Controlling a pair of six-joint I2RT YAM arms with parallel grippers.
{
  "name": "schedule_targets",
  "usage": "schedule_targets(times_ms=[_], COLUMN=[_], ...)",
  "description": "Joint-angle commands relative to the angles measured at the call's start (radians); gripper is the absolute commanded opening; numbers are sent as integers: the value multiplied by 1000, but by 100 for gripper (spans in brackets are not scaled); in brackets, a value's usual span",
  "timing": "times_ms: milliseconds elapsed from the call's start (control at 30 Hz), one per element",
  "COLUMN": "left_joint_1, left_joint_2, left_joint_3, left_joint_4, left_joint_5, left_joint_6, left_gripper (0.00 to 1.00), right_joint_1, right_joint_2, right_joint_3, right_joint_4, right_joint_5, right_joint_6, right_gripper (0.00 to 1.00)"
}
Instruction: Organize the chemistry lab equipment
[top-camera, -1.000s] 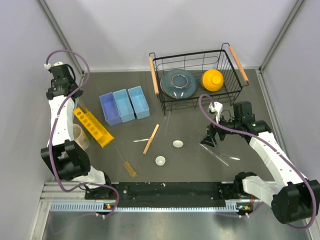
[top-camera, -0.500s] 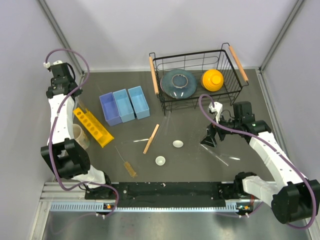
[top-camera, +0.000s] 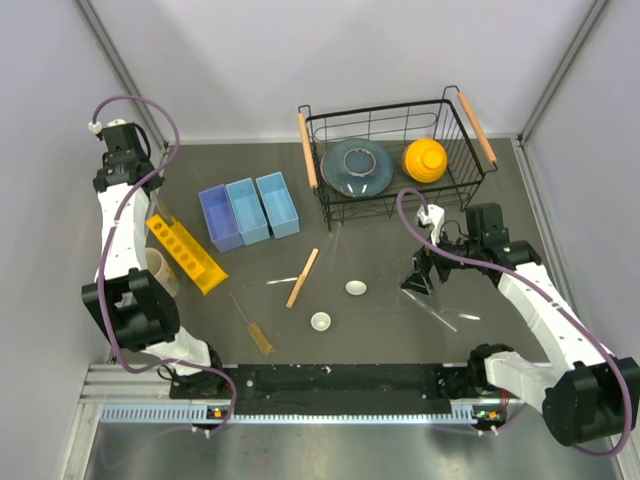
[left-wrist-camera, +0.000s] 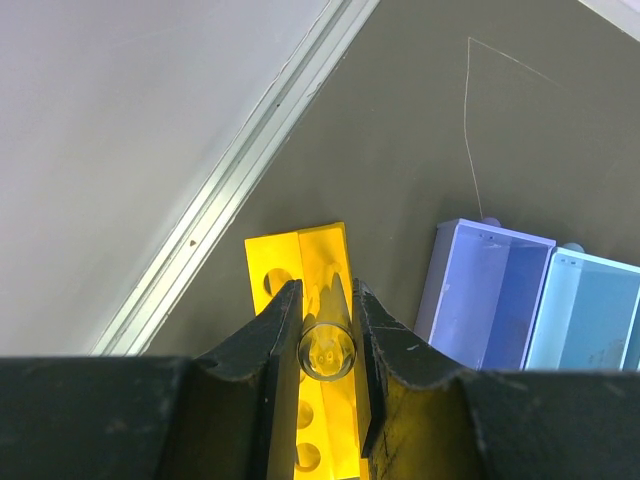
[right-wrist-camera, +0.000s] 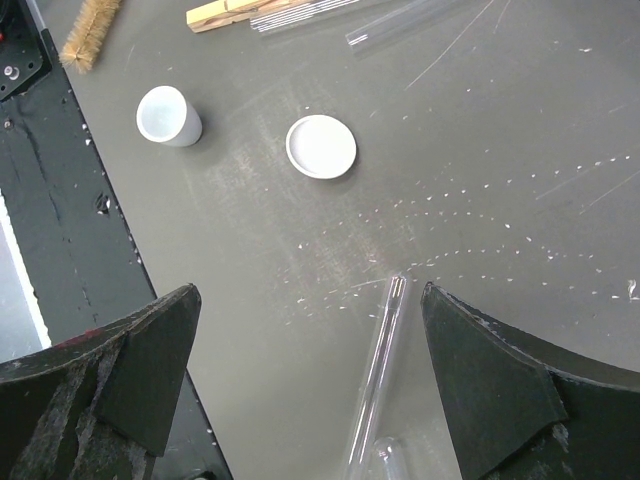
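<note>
as the top view shows, the wooden stick (top-camera: 302, 277) and white dishes (top-camera: 356, 287) lie mid-worktop, right of the yellow rack (top-camera: 186, 254). from the left wrist, the left jaws are nearly closed on a clear tube (left-wrist-camera: 327, 352); centre it over a rack hole and lower it upright. from the right wrist, the right jaws stand wide and empty above another tube (right-wrist-camera: 375, 375).

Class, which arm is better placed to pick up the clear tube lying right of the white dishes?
Right. The right gripper hangs open over that tube; the left gripper is shut on another tube above the yellow rack.
</note>
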Motion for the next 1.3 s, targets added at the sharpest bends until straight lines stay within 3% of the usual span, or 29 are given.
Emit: schedule_targets(times_ms=[0, 767, 1267], left_joint_1=[7, 10, 13], left_joint_2=[19, -53, 5], left_joint_3=[18, -19, -57], left_joint_4=[25, 82, 85], left_joint_5=[15, 32, 20], left_joint_6=[4, -16, 2], left_gripper=[10, 10, 11], right_joint_1=[-5, -5, -7], right_joint_2=[1, 7, 7], right_joint_3=[1, 1, 1], right_joint_4=[27, 23, 20], right_joint_5=[-26, -29, -33], right_joint_6=[-8, -14, -14], right_gripper=[93, 93, 93])
